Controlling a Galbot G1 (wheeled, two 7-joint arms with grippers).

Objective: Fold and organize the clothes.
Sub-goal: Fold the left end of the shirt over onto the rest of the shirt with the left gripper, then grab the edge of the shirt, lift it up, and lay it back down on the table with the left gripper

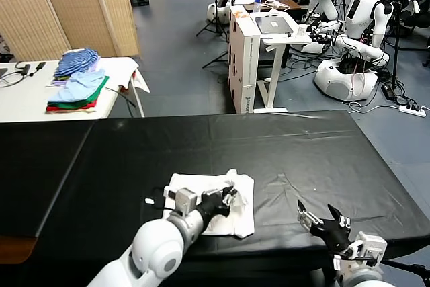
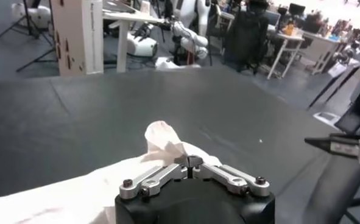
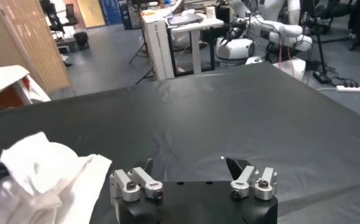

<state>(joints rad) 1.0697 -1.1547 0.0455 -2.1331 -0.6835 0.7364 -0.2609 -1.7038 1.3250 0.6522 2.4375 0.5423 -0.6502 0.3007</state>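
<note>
A white T-shirt (image 1: 213,203) lies partly folded into a rough rectangle on the black table (image 1: 282,146), near the table's front edge and a little to the robot's left of its middle. The left gripper (image 1: 230,197) sits over the shirt's right-hand side with its fingers drawn together on a raised tuft of cloth, which the left wrist view shows standing up just past the fingertips (image 2: 190,163). The right gripper (image 1: 321,218) hangs above bare table beside the shirt, well clear of it, fingers spread and holding nothing. The cloth looks thin, soft and light, likely to sag and crease wherever it is lifted, so it should slide easily over the smooth table cover and may drag out of shape if pulled from one point only. A hem, sleeve edge or corner on each side of the shirt would give the surest hold. Whether the pinch takes one layer or several cannot be made out from here. A stack of folded garments (image 1: 77,89) rests on a white table beyond the black table's far left corner.
</note>
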